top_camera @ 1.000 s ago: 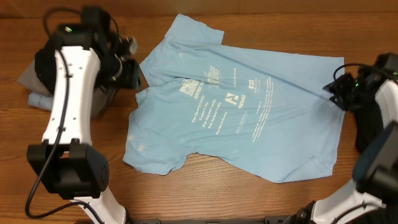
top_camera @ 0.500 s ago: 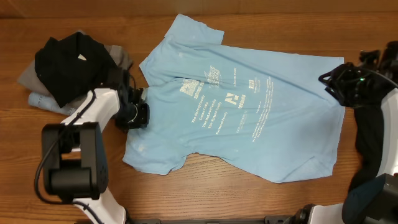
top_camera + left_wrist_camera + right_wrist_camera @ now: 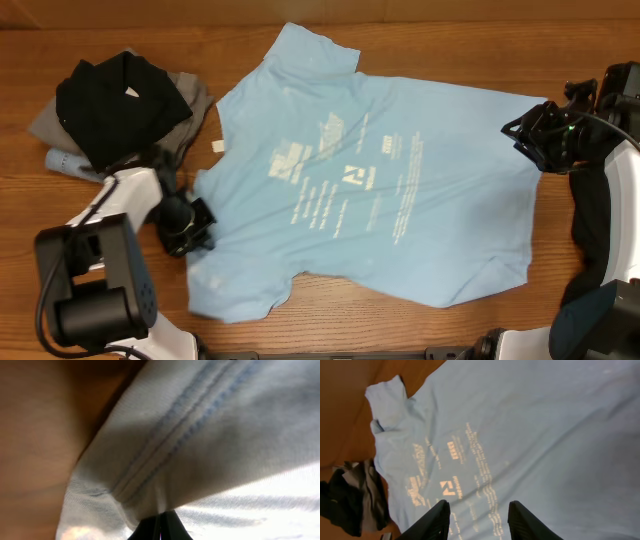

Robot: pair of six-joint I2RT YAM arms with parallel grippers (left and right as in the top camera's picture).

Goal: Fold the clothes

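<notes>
- One light blue T-shirt (image 3: 400,200) lay spread on the wooden table (image 3: 500,40), filling its middle. The collar faced 9 o'clock and the bottom hem faced 3 o'clock.
- Its two short sleeves both showed: one pointed to 12 o'clock and the other to 7 o'clock.
- White lettering (image 3: 345,185) ran across the shirt's chest in several lines, too small to read. One white tag (image 3: 216,146) sat at the collar.
- Two grippers were in view.
- The left gripper (image 3: 190,225) was at the shirt's 8 o'clock edge. Its fingers were pinched together on a stitched seam of the blue fabric, as the left wrist view showed close up.
- The right gripper (image 3: 527,140) stood at the shirt's 3 o'clock edge. Its two fingers (image 3: 437,517) were spread apart with nothing between them, and the shirt lay below.
- One pile of clothes sat at the table's 10 o'clock corner, just beside the shirt's collar side.
- Three pieces could be counted in it: a black garment (image 3: 110,100) on top, a grey garment (image 3: 195,95) under it, and a denim-blue piece (image 3: 62,160) poking out at the pile's 7 o'clock side.
</notes>
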